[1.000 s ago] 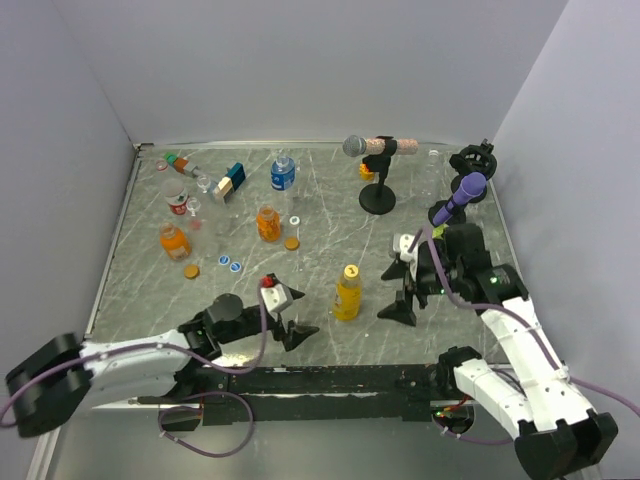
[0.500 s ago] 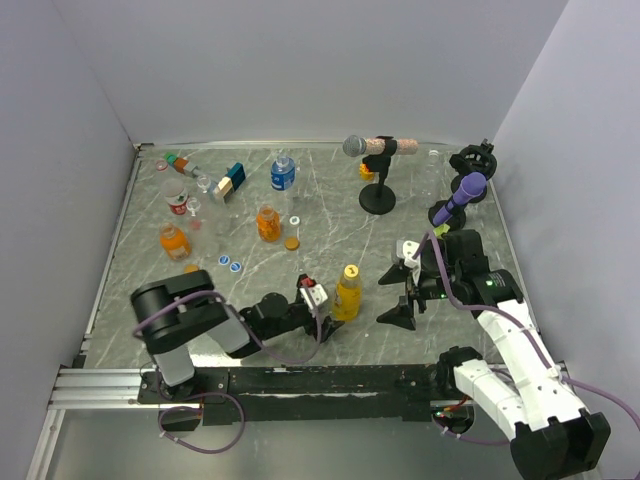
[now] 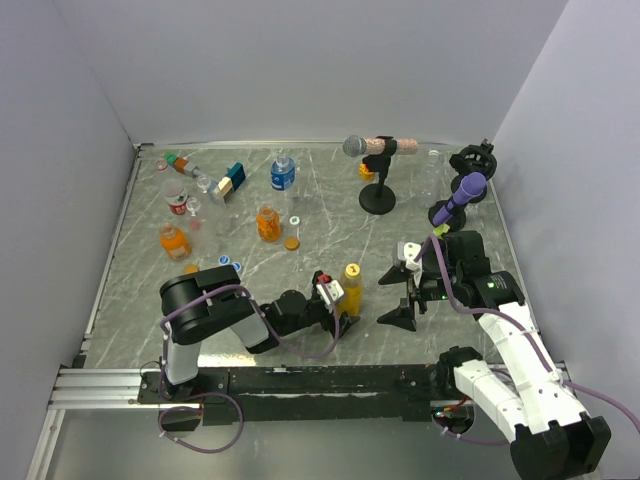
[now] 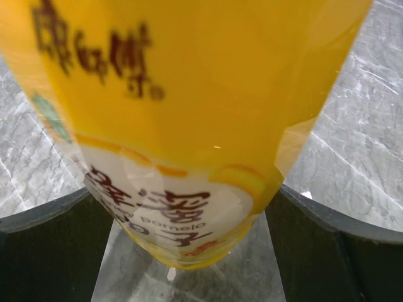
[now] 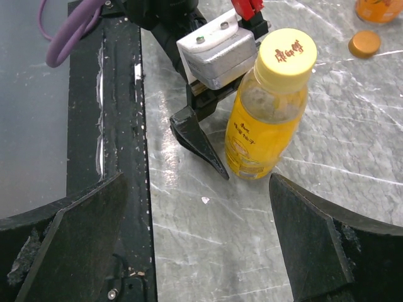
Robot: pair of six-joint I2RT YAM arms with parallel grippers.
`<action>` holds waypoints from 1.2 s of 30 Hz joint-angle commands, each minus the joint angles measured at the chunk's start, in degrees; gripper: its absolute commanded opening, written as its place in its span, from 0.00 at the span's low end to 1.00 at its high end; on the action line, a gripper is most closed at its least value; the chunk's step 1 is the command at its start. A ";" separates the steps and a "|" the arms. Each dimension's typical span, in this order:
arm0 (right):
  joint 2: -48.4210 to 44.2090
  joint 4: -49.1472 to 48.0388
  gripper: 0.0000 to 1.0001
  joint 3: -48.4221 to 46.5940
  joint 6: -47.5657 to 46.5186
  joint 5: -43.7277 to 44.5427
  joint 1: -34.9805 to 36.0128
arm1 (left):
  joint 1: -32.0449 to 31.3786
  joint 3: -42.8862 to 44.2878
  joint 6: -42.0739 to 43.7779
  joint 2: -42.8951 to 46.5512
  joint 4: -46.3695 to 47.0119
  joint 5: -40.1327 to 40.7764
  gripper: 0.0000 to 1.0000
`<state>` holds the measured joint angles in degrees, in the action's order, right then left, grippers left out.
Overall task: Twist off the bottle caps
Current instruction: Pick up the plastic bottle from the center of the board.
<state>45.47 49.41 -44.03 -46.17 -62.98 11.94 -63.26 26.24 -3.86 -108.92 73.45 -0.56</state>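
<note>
A taller yellow bottle (image 3: 348,298) with its yellow cap (image 3: 352,271) screwed on stands upright at the table's front middle. My left gripper (image 3: 343,310) is open, low on the table, with a finger on each side of the bottle's lower body. In the left wrist view the bottle (image 4: 189,113) fills the frame between the two dark fingers (image 4: 44,251) of that gripper (image 4: 182,239). My right gripper (image 3: 392,297) is open and empty, just right of the bottle. Its wrist view shows the bottle (image 5: 264,132), the cap (image 5: 288,53) and my own open gripper (image 5: 195,245).
Further back stand two squat orange bottles (image 3: 267,222) (image 3: 174,241) and a clear blue-labelled bottle (image 3: 283,173), with loose caps (image 3: 291,242) (image 3: 224,262) around them. Toy blocks (image 3: 230,180) and a clear red-labelled bottle (image 3: 178,203) lie back left. Two microphones on stands (image 3: 378,150) (image 3: 465,190) are back right.
My left arm swung in from the front left to the yellow bottle, and its open fingers now straddle it. The right gripper has barely moved.
</note>
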 commanded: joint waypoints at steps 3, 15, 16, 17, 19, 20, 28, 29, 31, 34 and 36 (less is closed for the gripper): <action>0.05 0.34 0.99 -2.46 -1.90 -2.50 -0.43 | -0.46 2.50 -1.77 0.03 22.88 0.38 0.93; 1.11 0.51 0.99 -2.47 -1.90 -2.41 -0.61 | -0.37 1.54 -3.35 -0.06 29.63 3.98 0.90; 1.28 0.60 0.99 -2.46 -1.90 -2.50 -0.69 | -0.37 1.27 -3.70 -0.15 30.69 4.07 0.90; 1.46 0.60 0.99 -2.55 -1.99 -2.41 -0.69 | -0.37 0.92 -4.14 -0.06 31.57 3.90 0.90; 1.64 0.69 0.99 -2.55 -2.08 -2.58 -0.78 | -0.46 0.48 -4.75 0.11 33.15 3.46 0.91; 1.72 0.69 0.99 -2.64 -2.08 -2.50 -0.78 | -0.37 0.48 -4.84 0.38 32.99 2.94 0.91; 2.34 0.78 0.99 -2.64 -2.17 -2.32 -0.87 | -0.54 0.74 -3.79 3.54 32.20 1.17 0.91; 2.43 0.86 0.99 -2.64 -2.17 -2.32 -0.87 | -0.46 1.00 -3.61 4.24 31.32 1.09 0.90; 2.69 0.95 0.99 -2.73 -2.17 -2.32 -0.87 | -0.45 1.79 -3.44 5.21 29.39 1.08 0.87; 2.78 0.95 0.99 -2.73 -2.25 -2.32 -0.87 | -0.46 2.59 -3.17 5.92 26.58 -0.93 0.77; 3.04 1.04 0.99 -2.81 -2.25 -2.23 -0.87 | -0.37 2.94 -3.44 5.92 25.26 -1.64 0.68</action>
<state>48.27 50.63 -44.25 -46.44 -63.07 11.57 -63.26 27.18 -7.07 -105.01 73.69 0.78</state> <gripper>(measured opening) 0.994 0.752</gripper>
